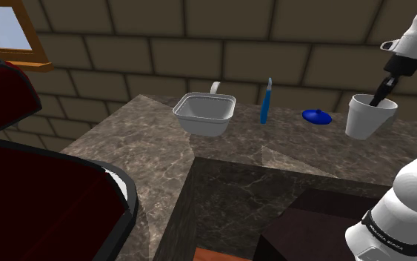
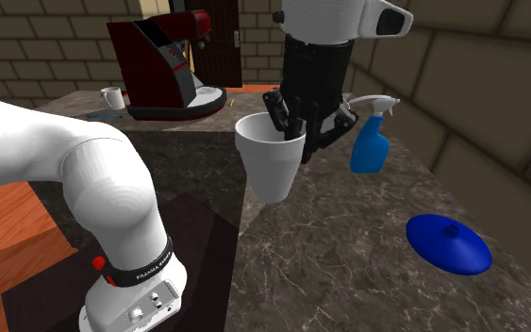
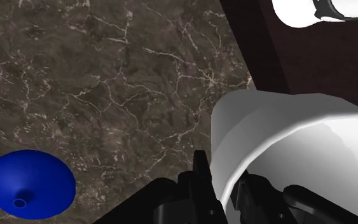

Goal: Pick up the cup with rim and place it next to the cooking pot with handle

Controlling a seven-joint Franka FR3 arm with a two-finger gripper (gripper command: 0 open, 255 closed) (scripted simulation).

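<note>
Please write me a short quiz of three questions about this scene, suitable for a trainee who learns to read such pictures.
1. True or false: the black fingers clasp the wall of the plain white tapered cup.
2. In the shoulder view, what lies on the dark marbled countertop between the cup and the blue spray bottle? A) a red apple B) a blue dome-shaped lid C) a steel fork
3. Fill in: the light grey squarish cooking pot with a handle stands towards the shoulder view's ___ of the cup.

Key: 1 true; 2 B; 3 left.
</note>
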